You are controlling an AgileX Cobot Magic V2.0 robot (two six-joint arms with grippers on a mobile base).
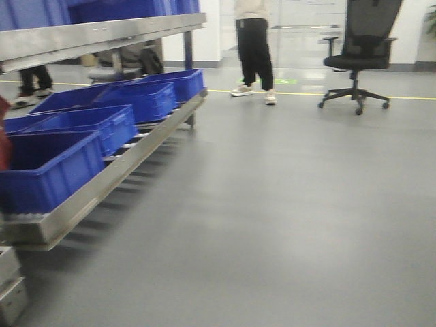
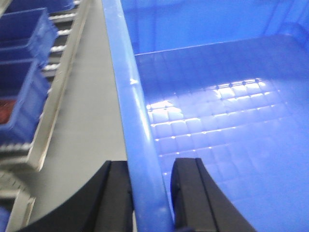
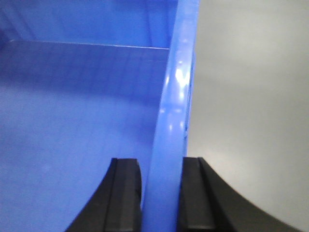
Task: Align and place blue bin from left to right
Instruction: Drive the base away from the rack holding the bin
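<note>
The blue bin (image 2: 217, 96) is a wide light-blue crate with a smooth floor, and it fills both wrist views. My left gripper (image 2: 152, 193) is shut on its left rim (image 2: 130, 87), one black finger (image 2: 116, 198) outside the wall and one inside. In the right wrist view the blue bin (image 3: 72, 106) runs off to the left. My right gripper (image 3: 161, 193) is shut on its right rim (image 3: 176, 82), with one finger (image 3: 193, 193) on the outer side over the floor. The bin and both grippers are out of sight in the front view.
A low metal roller rack (image 1: 116, 180) with several blue bins (image 1: 61, 157) runs along the left, under an upper shelf (image 1: 88, 34). Its rail (image 2: 58, 96) lies just left of the held bin. A standing person (image 1: 255, 48) and an office chair (image 1: 357, 54) are far ahead. The metal end of another rack sits lower left.
</note>
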